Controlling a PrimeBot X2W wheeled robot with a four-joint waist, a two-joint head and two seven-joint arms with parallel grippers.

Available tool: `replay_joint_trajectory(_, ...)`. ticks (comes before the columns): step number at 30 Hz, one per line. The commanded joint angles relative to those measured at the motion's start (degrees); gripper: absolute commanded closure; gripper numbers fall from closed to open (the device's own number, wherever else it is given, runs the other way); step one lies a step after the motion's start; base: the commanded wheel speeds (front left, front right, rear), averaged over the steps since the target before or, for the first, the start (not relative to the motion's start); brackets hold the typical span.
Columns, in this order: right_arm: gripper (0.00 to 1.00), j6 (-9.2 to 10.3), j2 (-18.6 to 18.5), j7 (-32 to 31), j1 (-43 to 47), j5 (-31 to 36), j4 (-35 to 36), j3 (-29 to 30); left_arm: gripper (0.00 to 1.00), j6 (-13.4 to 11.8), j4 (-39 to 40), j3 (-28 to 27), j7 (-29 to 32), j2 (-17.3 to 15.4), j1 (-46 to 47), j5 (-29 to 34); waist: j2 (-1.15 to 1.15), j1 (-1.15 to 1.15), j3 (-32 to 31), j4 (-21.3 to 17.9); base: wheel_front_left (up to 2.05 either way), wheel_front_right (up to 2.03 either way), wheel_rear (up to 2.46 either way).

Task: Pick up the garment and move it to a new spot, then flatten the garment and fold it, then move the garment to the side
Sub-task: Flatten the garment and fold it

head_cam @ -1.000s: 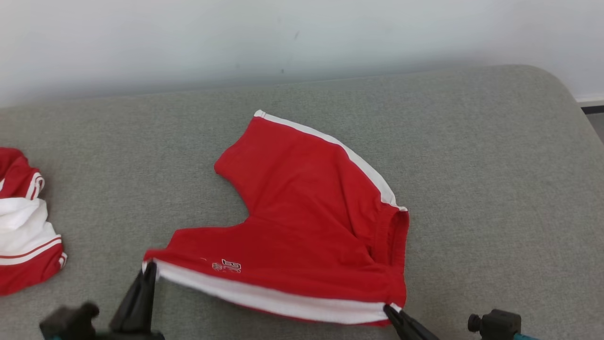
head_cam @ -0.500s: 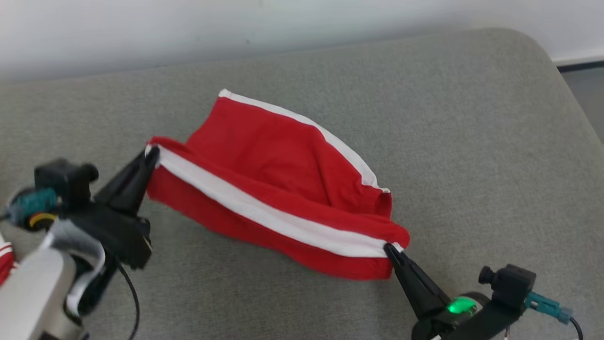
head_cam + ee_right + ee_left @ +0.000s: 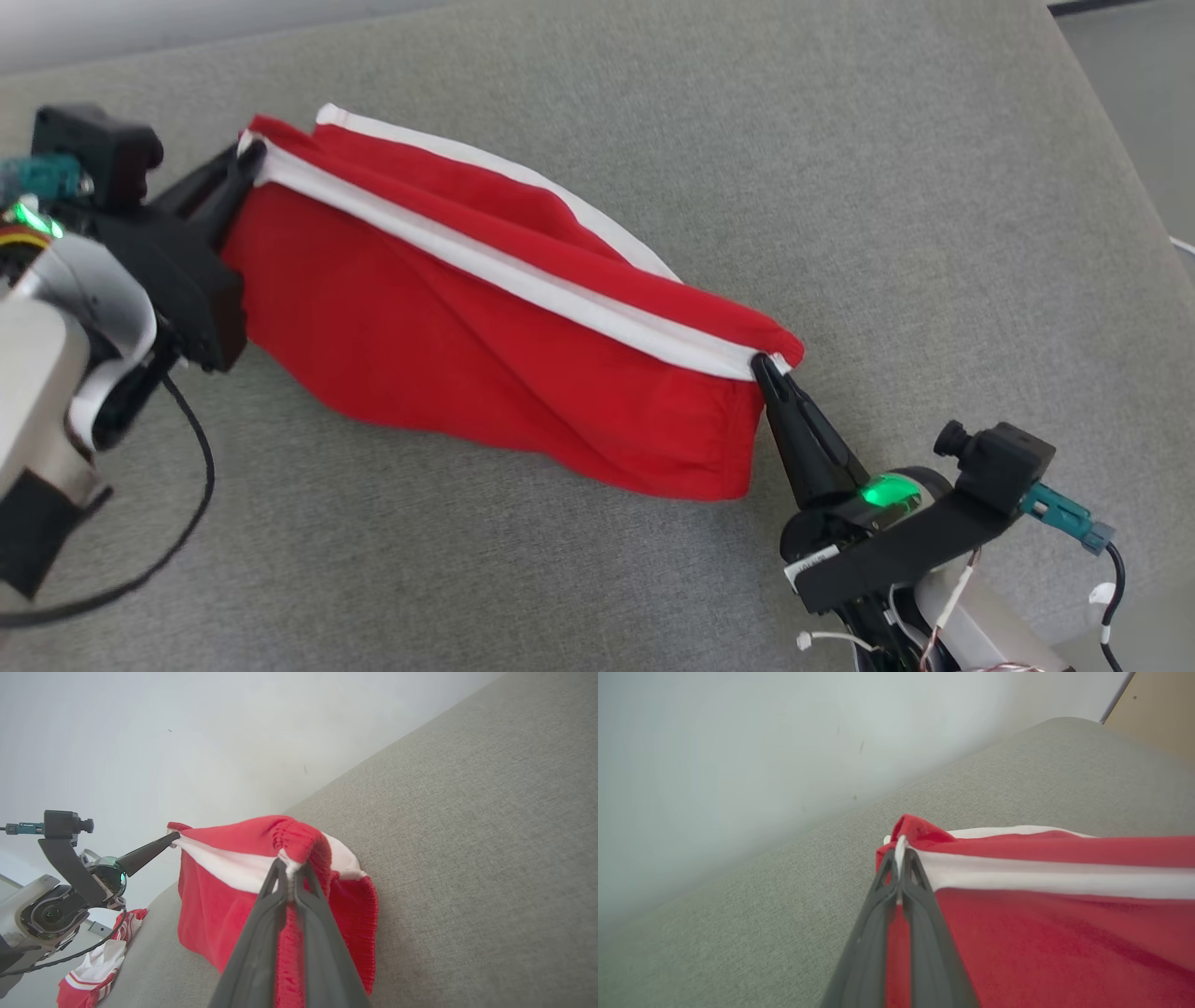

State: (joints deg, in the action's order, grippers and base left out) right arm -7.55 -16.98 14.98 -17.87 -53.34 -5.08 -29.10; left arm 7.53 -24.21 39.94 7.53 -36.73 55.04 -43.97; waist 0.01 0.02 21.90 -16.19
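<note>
The red garment [image 3: 485,364], flat on the grey surface [image 3: 887,187] a second ago, now hangs by its white-striped edge — left pincer [image 3: 250,151] and right pincer [image 3: 761,362] each pinching one corner. The fold looks underway; its lower hem perhaps touches the surface.

The left gripper [image 3: 250,151] reaches in from the left edge of the head view. Its dark fingers [image 3: 210,182] are pressed together on one corner of the garment [image 3: 467,364], with a pale forearm [image 3: 37,373] and a looping black cable [image 3: 191,504] behind. The right gripper [image 3: 761,362] rises from the lower right, pinched closed on the opposite corner, with a green light [image 3: 887,490] glowing at its wrist.
</note>
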Motion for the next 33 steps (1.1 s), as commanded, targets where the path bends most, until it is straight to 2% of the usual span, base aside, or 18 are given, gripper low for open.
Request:
replay_joint_trajectory(1,1.0,0.13,1.0,0.3,-1.0,1.0,-0.4,0.5,1.0,-0.1,-1.6,1.2,0.3,-0.1,2.6,-0.9,-0.01,-0.02,2.7,-2.1,0.0,0.0,0.0)
replay_joint_trajectory(9,1.0,0.13,3.7,0.3,-4.3,3.1,-2.4,0.9,1.0,-0.1,-7.7,7.1,0.3,0.0,9.4,-3.1,-0.01,-0.02,4.8,-3.8,0.0,0.0,0.0)
replay_joint_trajectory(22,1.0,0.13,7.5,0.3,-7.9,7.5,-6.8,1.1,1.0,-0.1,-15.2,14.6,-5.9,0.2,15.2,-5.8,-0.01,-0.02,6.4,-5.2,0.0,0.0,0.0)
replay_joint_trajectory(23,1.0,0.13,7.5,0.3,-8.0,7.8,-7.0,1.0,0.63,-0.1,-15.8,14.7,-6.6,0.3,15.4,-6.1,-0.01,-0.02,6.4,-5.2,0.0,0.0,0.0)
replay_joint_trajectory(24,0.74,0.13,7.5,0.3,-8.0,8.3,-7.3,1.0,0.43,-0.1,-16.3,15.1,-7.1,0.6,15.3,-6.5,-0.01,-0.02,6.3,-5.2,0.0,0.0,0.0)
replay_joint_trajectory(25,0.08,0.13,7.4,0.3,-8.0,8.9,-7.5,0.7,0.01,-0.1,-16.6,15.6,-7.7,0.9,15.2,-6.7,-0.01,-0.02,6.1,-5.1,0.0,0.0,0.0)
replay_joint_trajectory(26,0.0,0.13,7.3,0.3,-8.0,9.1,-7.8,0.3,0.0,-0.1,-17.0,16.1,-8.2,1.1,15.1,-7.0,-0.01,-0.02,5.8,-5.0,0.0,0.0,0.0)
replay_joint_trajectory(33,0.0,0.13,6.1,0.3,-6.7,10.5,-8.8,0.8,0.0,-0.1,-18.7,18.1,-12.5,2.3,12.7,-10.1,-0.01,-0.02,2.1,-4.1,0.0,0.0,0.0)
